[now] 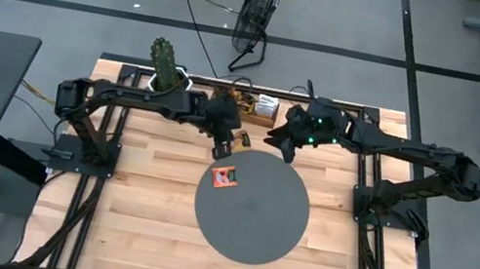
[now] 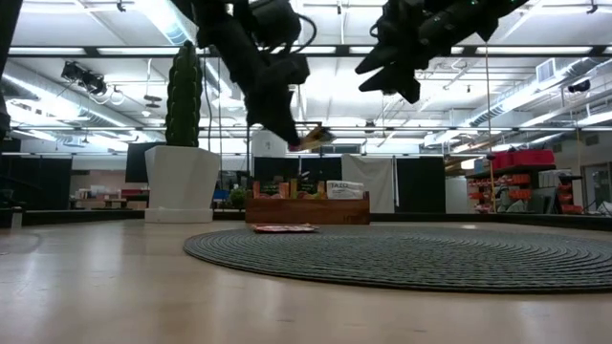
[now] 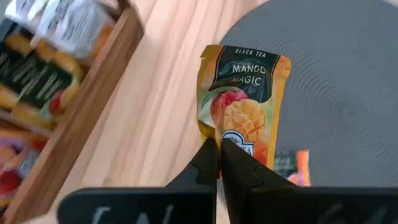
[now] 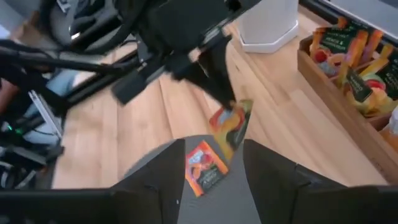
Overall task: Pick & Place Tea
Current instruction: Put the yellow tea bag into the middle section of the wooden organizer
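My left gripper (image 1: 224, 149) is shut on an orange mango tea sachet (image 3: 245, 93), held in the air above the far left rim of the grey disc (image 1: 253, 226). The sachet also shows in the low view (image 2: 314, 139). A second orange sachet (image 1: 226, 178) lies flat on the disc and also shows in the right wrist view (image 4: 205, 165). More sachets stand in the brown wooden tray (image 1: 253, 107) at the table's far edge. My right gripper (image 1: 280, 144) hangs open and empty above the disc's far rim, to the right of the left gripper. My left gripper pinches the mango sachet between its two fingers at one short edge (image 3: 241, 144). The fingers (image 2: 284, 126) slant down from above. The sachet is lifted clear of the table and sticks out beyond the fingertips, its printed face toward the wrist camera.
A cactus in a white pot (image 1: 166, 70) stands at the table's far left corner, next to the tray. Bare wood lies left, right and near of the disc. A black fan (image 1: 255, 19) stands on the floor beyond the table.
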Controlling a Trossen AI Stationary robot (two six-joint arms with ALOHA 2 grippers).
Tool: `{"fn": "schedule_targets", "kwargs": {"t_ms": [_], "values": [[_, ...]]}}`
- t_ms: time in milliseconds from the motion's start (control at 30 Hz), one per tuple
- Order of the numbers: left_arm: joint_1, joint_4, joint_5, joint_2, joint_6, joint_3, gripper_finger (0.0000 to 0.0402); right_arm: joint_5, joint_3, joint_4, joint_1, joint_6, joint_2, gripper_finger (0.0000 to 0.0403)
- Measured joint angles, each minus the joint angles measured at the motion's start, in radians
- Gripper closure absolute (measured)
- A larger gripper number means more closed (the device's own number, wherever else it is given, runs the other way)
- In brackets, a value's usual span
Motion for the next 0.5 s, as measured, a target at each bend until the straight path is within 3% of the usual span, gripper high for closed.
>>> {"fn": "schedule_targets", "kwargs": {"t_ms": [200, 500], "values": [[-0.052, 0.025, -0.06, 0.004, -0.027, 0.021, 0.0396, -0.155, 0.06, -0.048, -0.058, 0.07, 0.09, 0.0234], [-0.06, 0.06, -0.073, 0.005, -0.06, 0.021, 0.0395, -0.184, 0.074, -0.045, -0.059, 0.082, 0.2, 0.0234]]}}
